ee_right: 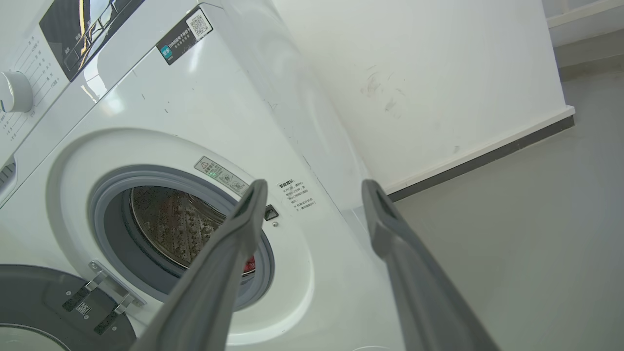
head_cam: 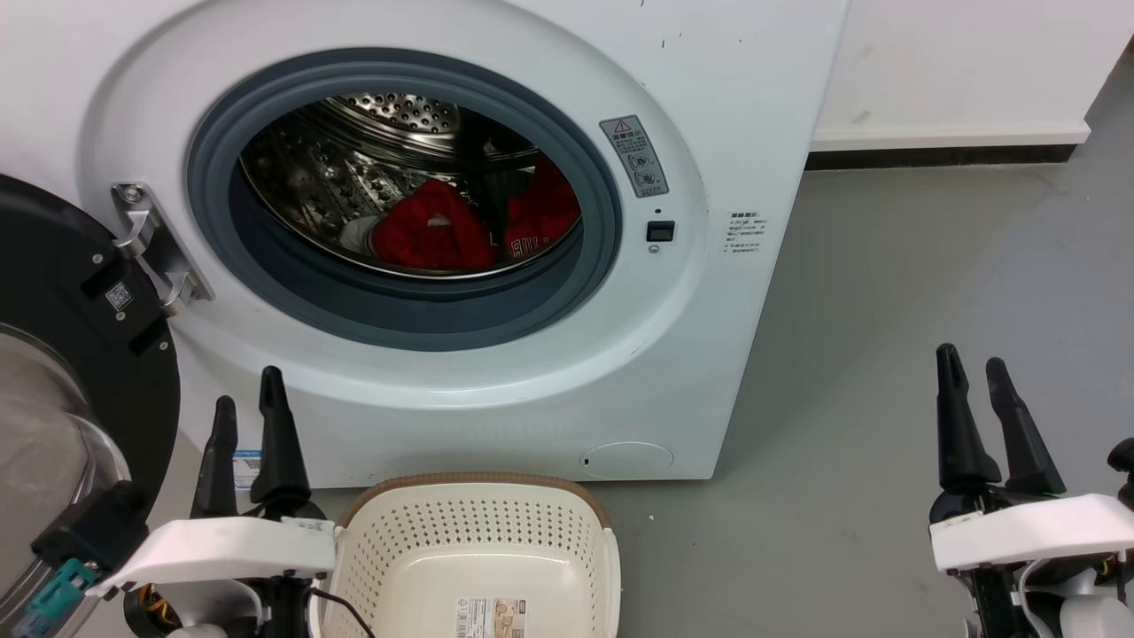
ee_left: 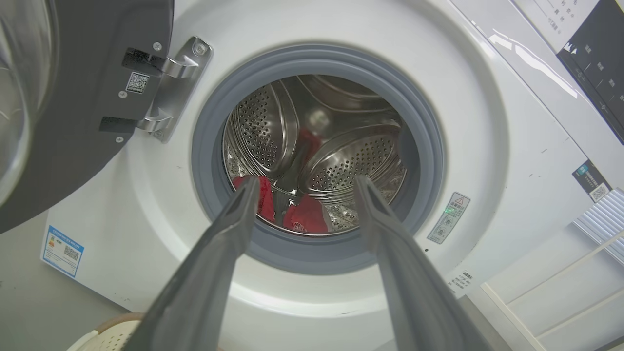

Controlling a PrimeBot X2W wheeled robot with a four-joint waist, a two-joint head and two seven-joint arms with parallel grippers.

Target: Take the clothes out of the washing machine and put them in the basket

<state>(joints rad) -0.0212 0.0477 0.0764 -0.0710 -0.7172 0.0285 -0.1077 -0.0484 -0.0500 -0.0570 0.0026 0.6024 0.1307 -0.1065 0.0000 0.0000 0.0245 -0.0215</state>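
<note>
Red clothes [head_cam: 443,232] lie in a heap at the bottom of the steel drum of the white washing machine [head_cam: 496,416]; the left wrist view catches the same clothes [ee_left: 307,217] through the grey-rimmed porthole. The black-framed door [head_cam: 53,354] hangs open at the left. On the floor before the washing machine [ee_right: 204,112] stands the cream basket [head_cam: 478,558], with nothing but a paper label inside. My left gripper [head_cam: 246,409] is open beside the basket's left rim, apart from the machine. At the right my right gripper [head_cam: 973,367] is open over the floor.
Grey floor [head_cam: 886,310] stretches to the right of the machine, bounded by a white wall with a dark skirting [head_cam: 939,155]. The open door takes up the space at the left.
</note>
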